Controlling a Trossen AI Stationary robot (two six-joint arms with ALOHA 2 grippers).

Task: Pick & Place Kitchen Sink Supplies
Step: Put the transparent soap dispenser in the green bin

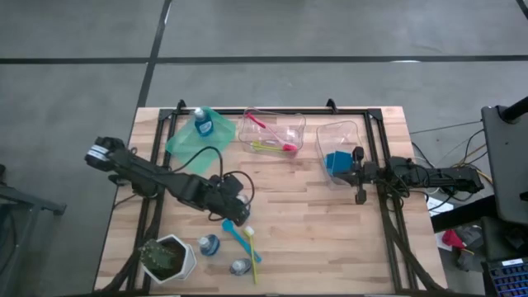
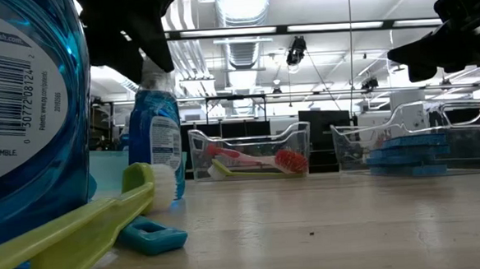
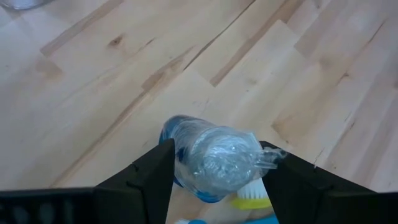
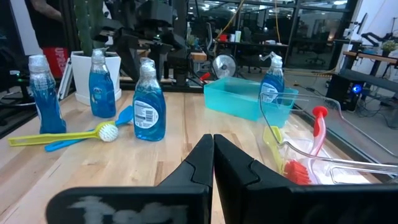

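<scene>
My left gripper (image 1: 236, 213) is over the table's middle, near the near edge, part open around the top of a small clear bottle of blue liquid (image 2: 153, 131) that stands upright. A teal brush (image 1: 233, 230) and a yellow-green brush (image 1: 252, 247) lie flat beside it. Two more bottles (image 1: 208, 244) (image 1: 239, 266) stand closer to the near edge. A fourth bottle (image 1: 202, 122) stands in the green bin (image 1: 186, 140). My right gripper (image 1: 360, 196) is shut and touches nothing. It hangs above the table beside the clear bin (image 1: 351, 132) that holds blue sponges (image 1: 337, 162). My left gripper has the bottle's plastic-wrapped cap (image 3: 217, 163) between its two part-open fingers (image 3: 149, 180), coming from above and pointing down. The bottle stays upright and its base (image 2: 157, 196) appears to rest on the table behind the yellow-green brush's head.
A white pot with a green plant (image 1: 169, 257) stands at the near left corner. A clear bin (image 1: 285, 124) at the far edge holds a pink brush (image 1: 256, 120) and a yellow-green brush (image 1: 268, 148). Bare wood stretches between the bins and the bottles.
</scene>
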